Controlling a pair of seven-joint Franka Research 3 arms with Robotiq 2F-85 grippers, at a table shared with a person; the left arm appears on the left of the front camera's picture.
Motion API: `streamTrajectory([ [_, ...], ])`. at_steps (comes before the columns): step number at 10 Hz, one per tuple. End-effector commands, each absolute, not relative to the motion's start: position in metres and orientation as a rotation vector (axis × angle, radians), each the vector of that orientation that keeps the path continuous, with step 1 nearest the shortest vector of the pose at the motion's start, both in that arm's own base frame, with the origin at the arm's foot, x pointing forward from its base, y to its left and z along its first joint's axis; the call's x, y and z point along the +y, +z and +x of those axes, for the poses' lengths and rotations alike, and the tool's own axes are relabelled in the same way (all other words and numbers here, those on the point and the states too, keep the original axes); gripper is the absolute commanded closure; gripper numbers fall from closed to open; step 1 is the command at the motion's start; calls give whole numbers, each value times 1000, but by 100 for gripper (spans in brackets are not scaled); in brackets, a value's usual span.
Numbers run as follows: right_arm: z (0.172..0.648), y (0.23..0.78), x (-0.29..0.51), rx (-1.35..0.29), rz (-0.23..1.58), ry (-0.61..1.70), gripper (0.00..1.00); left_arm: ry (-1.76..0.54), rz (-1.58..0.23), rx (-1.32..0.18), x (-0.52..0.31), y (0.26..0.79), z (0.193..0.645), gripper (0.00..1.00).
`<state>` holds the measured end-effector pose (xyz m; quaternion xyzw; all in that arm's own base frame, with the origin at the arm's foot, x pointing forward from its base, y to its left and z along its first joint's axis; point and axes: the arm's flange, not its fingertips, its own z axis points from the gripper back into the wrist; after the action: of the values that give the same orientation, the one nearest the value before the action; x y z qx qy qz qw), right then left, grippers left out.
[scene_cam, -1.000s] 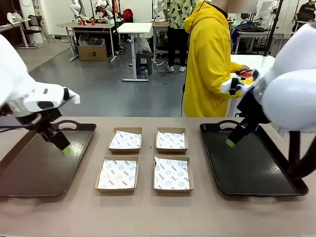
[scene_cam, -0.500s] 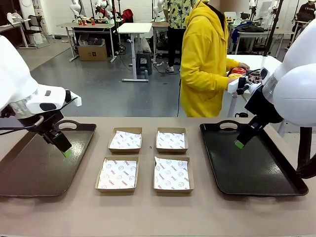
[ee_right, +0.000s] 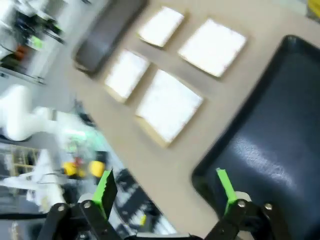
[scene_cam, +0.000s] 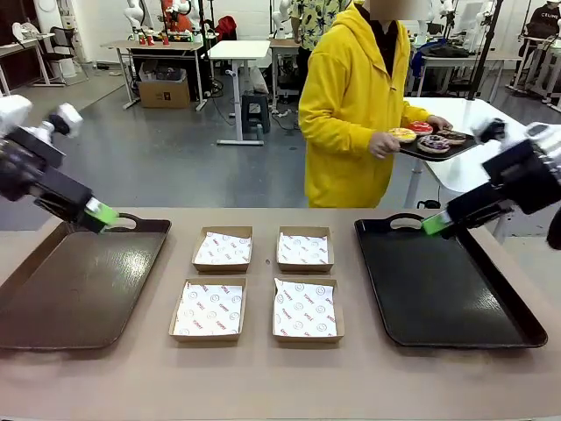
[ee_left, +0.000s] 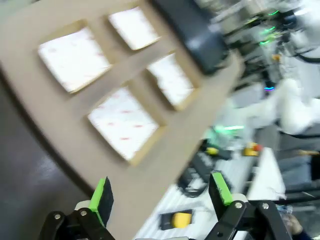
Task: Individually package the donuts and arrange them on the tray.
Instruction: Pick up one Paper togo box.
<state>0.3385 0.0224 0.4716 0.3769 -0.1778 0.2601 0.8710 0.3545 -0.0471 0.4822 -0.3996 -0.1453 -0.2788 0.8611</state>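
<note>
**Surface and room.** Tan table (scene_cam: pixel 263 377) in a workshop with a grey floor (scene_cam: pixel 202 158) and work tables (scene_cam: pixel 238 51) beyond.

**Containers.**
- Left tray (scene_cam: pixel 53 307) and right tray (scene_cam: pixel 438 298): dark, handled, one at each end of the table.
- Four shallow cardboard boxes in a two-by-two block between the trays: far left (scene_cam: pixel 223 248), far right (scene_cam: pixel 305 249), near left (scene_cam: pixel 209 309), near right (scene_cam: pixel 304 309). Each is lined with white printed paper.

**Donuts.** These lie flat, icing up, on a small dark tray (scene_cam: pixel 465 146) that a person in a yellow hoodie (scene_cam: pixel 351 105) holds beyond the table's far edge.
- yellow-iced donut (scene_cam: pixel 403 134), nearest the holding hand
- red-iced donut (scene_cam: pixel 422 127)
- purple donut (scene_cam: pixel 434 142)
- brown donut (scene_cam: pixel 454 137)

Being rings, they show no long axis.

**Grippers.**
- Left gripper (scene_cam: pixel 101 213) is over the left tray's far rim.
- Right gripper (scene_cam: pixel 436 224) is above the right tray's far edge.
- In both wrist views the jaws are spread wide with nothing between them.
</note>
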Motion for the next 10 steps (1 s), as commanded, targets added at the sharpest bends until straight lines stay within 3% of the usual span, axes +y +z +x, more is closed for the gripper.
streamTrajectory([
  [1,352,451,-17,-227,1461,148,0,-327,-1326,-136,-7,471,365,0],
  [4,345,421,-64,-152,1501,19,0,-166,-1372,-21,50,441,368,0],
  [6,346,409,-83,-145,1457,-28,0,-104,-1431,-36,79,427,370,0],
  [10,342,404,-104,-169,1336,-80,0,13,-1313,-105,101,418,360,0],
])
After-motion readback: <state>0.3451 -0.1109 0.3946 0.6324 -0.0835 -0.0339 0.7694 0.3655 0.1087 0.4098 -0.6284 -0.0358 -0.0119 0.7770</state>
